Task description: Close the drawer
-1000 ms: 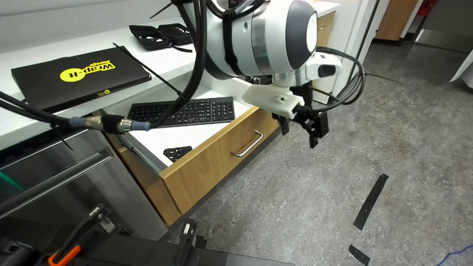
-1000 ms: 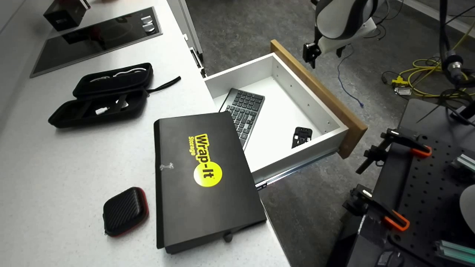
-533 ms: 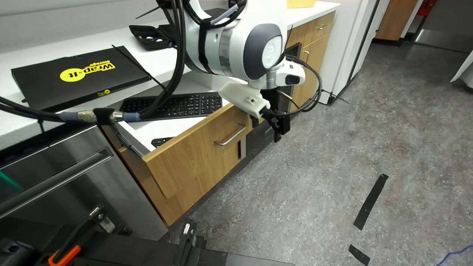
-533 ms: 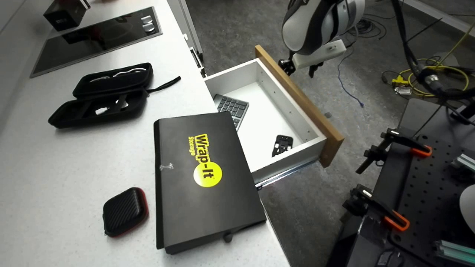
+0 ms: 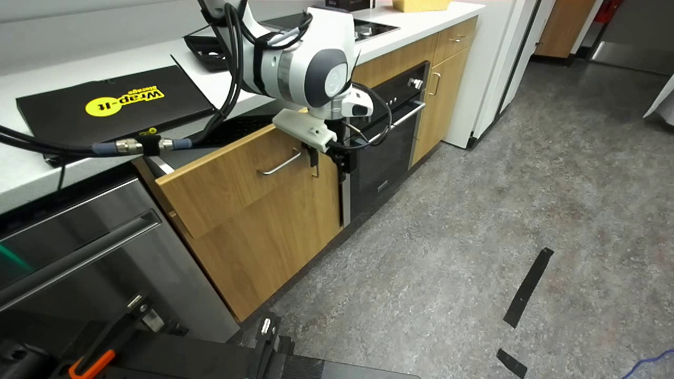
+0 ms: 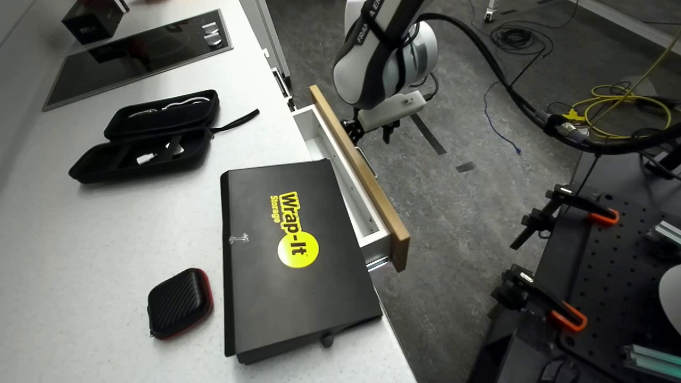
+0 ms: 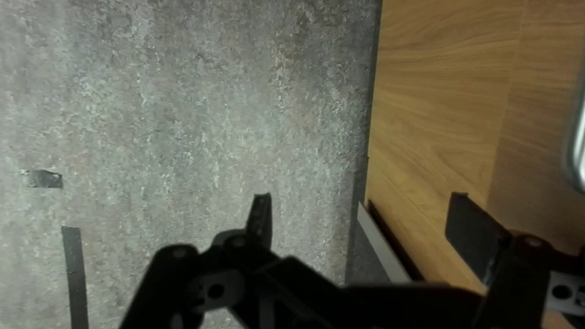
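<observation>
The drawer stands partly open, its oak front (image 5: 226, 184) out from the cabinet. It also shows in an exterior view (image 6: 372, 183), with a narrow strip of white interior behind the front. Its silver bar handle (image 5: 281, 163) is on the front, and part of it shows at the right edge of the wrist view (image 7: 579, 146). My gripper (image 5: 328, 167) is at the oven-side end of the drawer front, one finger against or very near it. In the wrist view my gripper (image 7: 360, 196) has its fingers wide apart with nothing between them. The exact contact is hidden.
A black Wrap-It box (image 5: 131, 113) lies on the white counter (image 6: 106, 239) along its edge above the drawer. A dark keyboard (image 5: 239, 128) is partly visible inside the drawer. A black oven (image 5: 387, 152) stands beside the cabinet. A steel dishwasher (image 5: 105, 242) is on the other side.
My gripper has moved toward the counter and met the drawer front. The drawer has slid inward from wide open to a narrow opening. The keyboard has gone mostly out of sight.
</observation>
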Motion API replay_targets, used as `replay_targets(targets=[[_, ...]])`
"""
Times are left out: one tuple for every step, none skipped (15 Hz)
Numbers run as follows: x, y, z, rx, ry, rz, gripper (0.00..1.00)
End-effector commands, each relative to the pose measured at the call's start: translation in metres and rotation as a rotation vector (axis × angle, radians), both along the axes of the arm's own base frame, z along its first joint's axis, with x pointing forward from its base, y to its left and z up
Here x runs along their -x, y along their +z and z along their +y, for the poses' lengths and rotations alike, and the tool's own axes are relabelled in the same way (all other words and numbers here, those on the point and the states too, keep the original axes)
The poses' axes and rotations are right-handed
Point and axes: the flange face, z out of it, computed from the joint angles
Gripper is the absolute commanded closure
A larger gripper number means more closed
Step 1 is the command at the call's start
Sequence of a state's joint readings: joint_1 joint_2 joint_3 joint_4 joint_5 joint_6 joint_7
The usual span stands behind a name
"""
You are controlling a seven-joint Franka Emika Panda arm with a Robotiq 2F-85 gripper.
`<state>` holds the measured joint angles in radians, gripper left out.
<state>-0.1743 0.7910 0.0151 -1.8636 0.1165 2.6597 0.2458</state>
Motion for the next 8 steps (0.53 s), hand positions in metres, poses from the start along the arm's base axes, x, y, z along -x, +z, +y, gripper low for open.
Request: replay_targets(targets=[[-0.046, -0.014, 0.04, -0.085, 0.05, 0.018, 0.0], [-0.053, -0.013, 0.052, -0.105, 0.07, 0.017, 0.0], [-0.06, -0.01, 0.061, -0.114, 0.088, 0.013, 0.0], [-0.064, -0.006, 0.071, -0.126, 0.11, 0.01, 0.0], [-0.069, -0.002, 0.08, -0.139, 0.136, 0.002, 0.0], [-0.072, 0.002, 0.088, -0.148, 0.156, -0.004, 0.0], [-0.073, 0.007, 0.094, -0.148, 0.174, -0.011, 0.0], [-0.071, 0.009, 0.094, -0.141, 0.186, 0.002, 0.0]])
